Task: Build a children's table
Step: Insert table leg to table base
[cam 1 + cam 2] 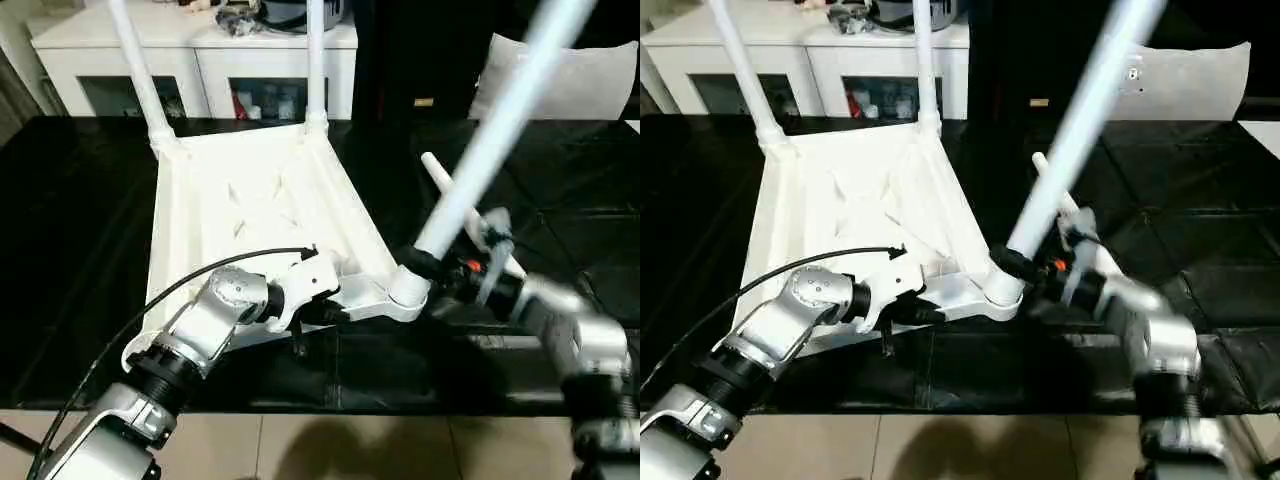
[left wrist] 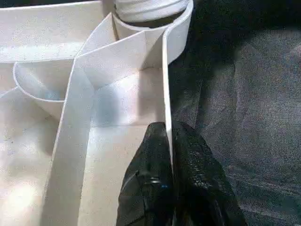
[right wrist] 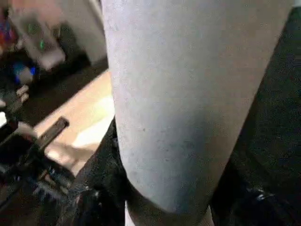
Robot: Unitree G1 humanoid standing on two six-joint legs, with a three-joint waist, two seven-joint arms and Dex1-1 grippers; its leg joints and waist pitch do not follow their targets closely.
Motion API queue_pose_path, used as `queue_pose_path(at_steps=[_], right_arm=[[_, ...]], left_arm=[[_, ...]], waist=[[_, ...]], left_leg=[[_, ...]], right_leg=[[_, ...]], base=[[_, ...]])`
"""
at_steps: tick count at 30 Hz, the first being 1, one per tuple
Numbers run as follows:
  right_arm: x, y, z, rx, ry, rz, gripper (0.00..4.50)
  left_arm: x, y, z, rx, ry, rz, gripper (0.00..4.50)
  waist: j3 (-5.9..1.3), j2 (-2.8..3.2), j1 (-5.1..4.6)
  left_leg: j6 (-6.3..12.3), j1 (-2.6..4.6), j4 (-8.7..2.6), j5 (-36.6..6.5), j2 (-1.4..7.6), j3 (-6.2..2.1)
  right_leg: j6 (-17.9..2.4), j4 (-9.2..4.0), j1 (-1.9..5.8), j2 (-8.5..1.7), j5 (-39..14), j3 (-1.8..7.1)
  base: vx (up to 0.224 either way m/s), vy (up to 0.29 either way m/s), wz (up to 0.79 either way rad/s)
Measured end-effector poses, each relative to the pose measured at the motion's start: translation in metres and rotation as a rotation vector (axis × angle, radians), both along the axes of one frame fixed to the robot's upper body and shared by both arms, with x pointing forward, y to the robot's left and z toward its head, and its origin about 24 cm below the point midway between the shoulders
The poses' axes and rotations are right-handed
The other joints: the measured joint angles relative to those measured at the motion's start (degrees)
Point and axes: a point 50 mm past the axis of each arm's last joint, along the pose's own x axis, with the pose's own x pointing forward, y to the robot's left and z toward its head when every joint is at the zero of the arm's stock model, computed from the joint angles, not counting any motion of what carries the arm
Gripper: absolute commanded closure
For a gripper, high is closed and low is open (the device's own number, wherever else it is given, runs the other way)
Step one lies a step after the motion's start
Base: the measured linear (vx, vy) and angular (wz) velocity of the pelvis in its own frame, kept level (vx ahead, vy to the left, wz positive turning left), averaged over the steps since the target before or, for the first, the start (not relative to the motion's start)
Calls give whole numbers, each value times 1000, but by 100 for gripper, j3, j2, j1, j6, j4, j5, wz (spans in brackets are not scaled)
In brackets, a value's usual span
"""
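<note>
The right end effector (image 1: 432, 268) is clamped around the base of a white leg (image 1: 490, 140), just above the near-right corner socket (image 1: 408, 290) of the upturned table top (image 1: 260, 215). The leg leans away from upright, so the step in hand looks like seating the third leg. The left end effector (image 2: 169, 155) is pinched narrow on the top's near rim, steadying it. Two legs (image 1: 140, 75) already stand in the far sockets; a fourth leg (image 1: 450, 185) lies on the black counter (image 1: 70, 220) beyond. Next, the leg likely needs tipping upright and pressing or twisting home.
</note>
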Motion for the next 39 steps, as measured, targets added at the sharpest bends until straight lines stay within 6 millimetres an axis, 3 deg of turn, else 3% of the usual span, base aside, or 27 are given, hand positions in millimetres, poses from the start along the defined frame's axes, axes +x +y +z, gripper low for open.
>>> queue_pose_path(at_steps=[5, 9, 16, 20, 29, 35, 39], right_arm=[[-7, 3, -3, -43, -65, -29, 262], [-5, 9, 1, -156, -118, 15, 262], [-1, 13, 10, -306, -151, 143, 262], [3, 19, 12, -380, -163, 207, 262], [7, 28, 15, -393, -169, 250, 262], [6, 33, 14, -380, -172, 231, 262], [7, 43, 12, -348, -158, 167, 262]], left_arm=[[1, 0, -2, 2, 10, 1, 450], [1, 1, -4, 7, 14, -1, 450], [1, 2, -4, 16, 5, -21, 450], [5, 3, -3, 28, 2, -42, 450], [22, 15, 4, 82, -16, -71, 450], [23, 19, 5, 90, -15, -81, 450], [17, 26, 3, 65, -5, -45, 450]], waist=[[-8, 89, -20], [-12, 138, -121], [-16, 117, -192], [-20, 60, -189], [6, 3, -222], [7, 0, -247], [5, -1, -343]], left_leg=[[-14, 47, -10, -9, -2, -1], [-14, 83, -33, -9, -1, -23], [-13, 71, -32, -10, -13, -40], [-13, 69, -34, -9, -8, -51], [-13, 59, -35, -10, -9, -50], [-14, 60, -54, -10, -9, -47], [-16, 67, -59, -11, -7, -46]], right_leg=[[5, -20, 48, 1, -2, -4], [9, -91, 114, 9, -1, -30], [13, -102, 121, 7, 1, -29], [14, -101, 121, 13, 1, -37], [16, -104, 116, 10, 0, -35], [16, -103, 107, 11, 0, -32], [15, -103, 107, 12, 0, -32]], base=[[0, 0, 0], [0, 0, 0], [0, 0, 0], [0, 0, 0], [0, 0, 0], [0, 0, 0], [0, 0, 0]])
